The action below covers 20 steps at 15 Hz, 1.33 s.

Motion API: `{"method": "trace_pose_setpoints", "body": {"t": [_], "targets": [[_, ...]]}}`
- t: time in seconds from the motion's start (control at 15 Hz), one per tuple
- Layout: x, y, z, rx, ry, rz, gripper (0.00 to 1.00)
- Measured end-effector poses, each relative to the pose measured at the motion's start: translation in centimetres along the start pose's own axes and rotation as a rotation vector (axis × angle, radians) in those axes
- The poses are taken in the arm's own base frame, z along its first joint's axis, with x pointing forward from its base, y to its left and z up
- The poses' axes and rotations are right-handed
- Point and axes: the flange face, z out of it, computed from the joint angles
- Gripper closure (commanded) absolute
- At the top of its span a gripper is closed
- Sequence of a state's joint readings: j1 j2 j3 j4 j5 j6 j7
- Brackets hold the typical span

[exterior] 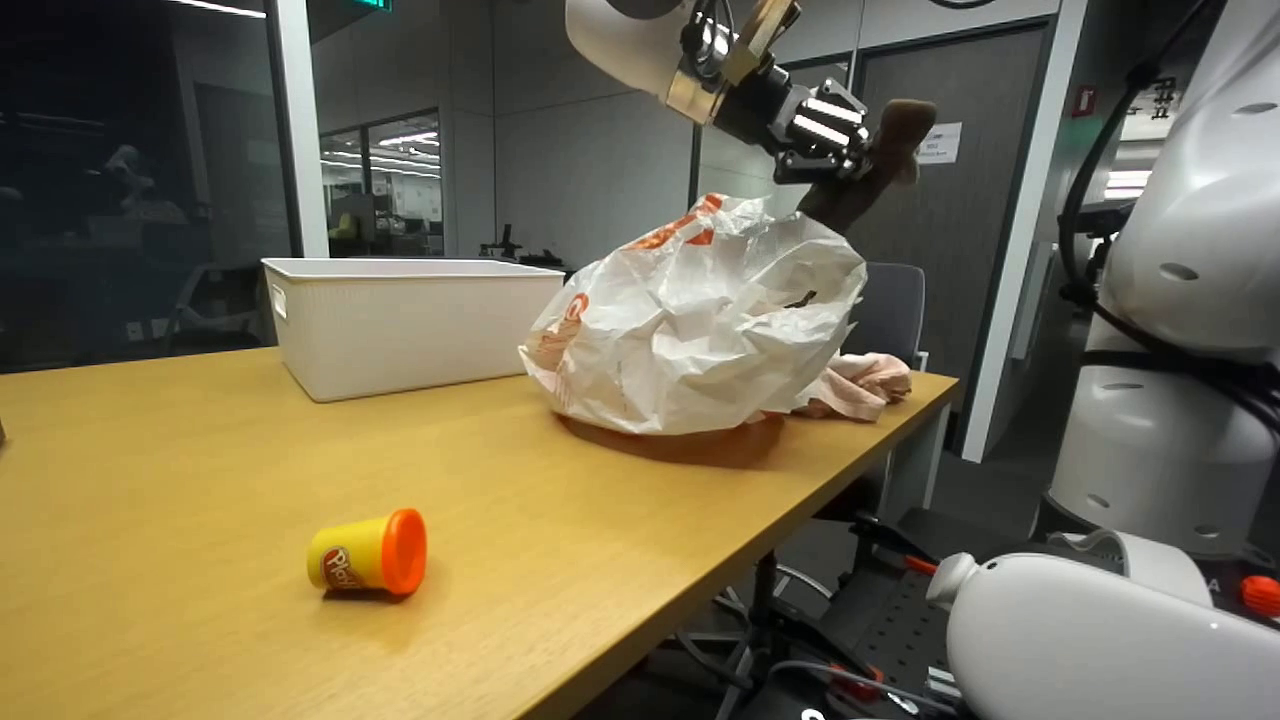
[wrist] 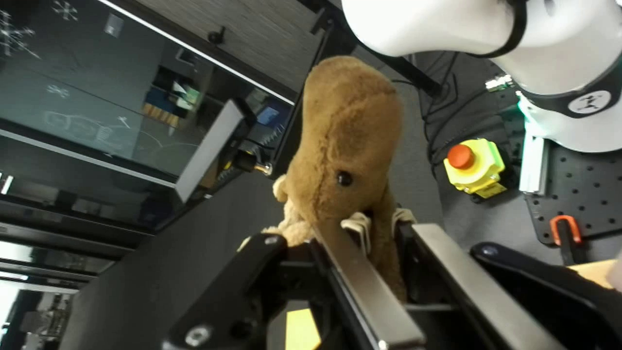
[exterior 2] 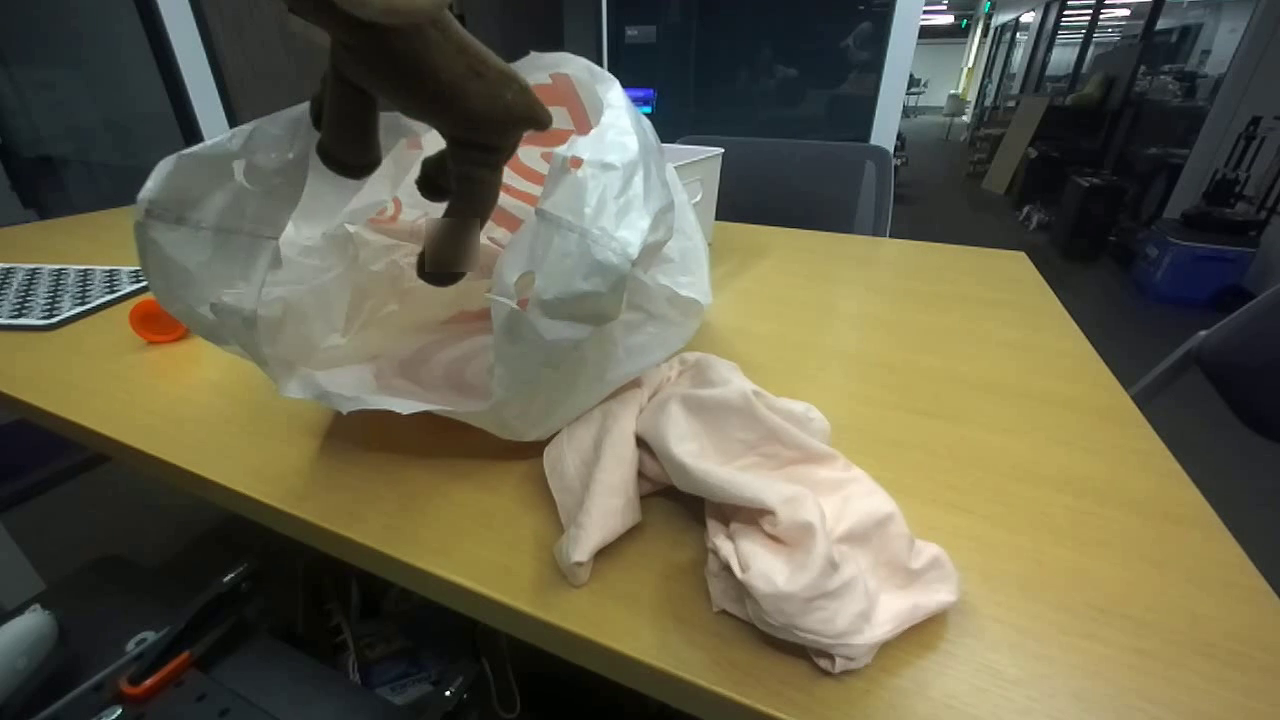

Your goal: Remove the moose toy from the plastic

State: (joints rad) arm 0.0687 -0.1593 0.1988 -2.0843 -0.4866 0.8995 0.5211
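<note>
The brown plush moose toy [exterior: 903,135] is held in the air by my gripper [exterior: 850,150]. In an exterior view its legs hang in front of the open mouth of the bag; the moose's body [exterior 2: 430,70] is cut off by the top edge there. In the wrist view the moose's head [wrist: 347,121] sticks out past the fingers, and my gripper [wrist: 379,226] is closed around its body. The crumpled white plastic bag [exterior: 690,330] with orange print stands on the table; its mouth shows in an exterior view [exterior 2: 620,250]. Whether the moose touches the bag cannot be told.
A white bin [exterior: 420,330] stands behind the bag. A yellow can with an orange lid [exterior: 365,555] lies on its side on the table [exterior: 480,480]. A pale pink cloth [exterior 2: 790,510] lies beside the bag. A keyboard-like panel [exterior 2: 65,292] is at the table's side.
</note>
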Motion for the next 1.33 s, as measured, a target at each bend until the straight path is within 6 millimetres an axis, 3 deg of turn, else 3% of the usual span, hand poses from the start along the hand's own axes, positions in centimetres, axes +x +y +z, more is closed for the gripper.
{"method": "trace_pose_setpoints", "body": {"t": [0.33,0.53,0.87,1.33], "targets": [[0.5,0.6,-0.2,-0.153,0.022,0.196,0.89],[0.6,1.8,-1.5,-0.212,0.110,0.295,0.90],[-2.4,2.2,-5.4,-0.159,0.309,0.377,0.92],[-7.3,-0.8,-9.5,0.141,0.521,0.263,0.93]]}}
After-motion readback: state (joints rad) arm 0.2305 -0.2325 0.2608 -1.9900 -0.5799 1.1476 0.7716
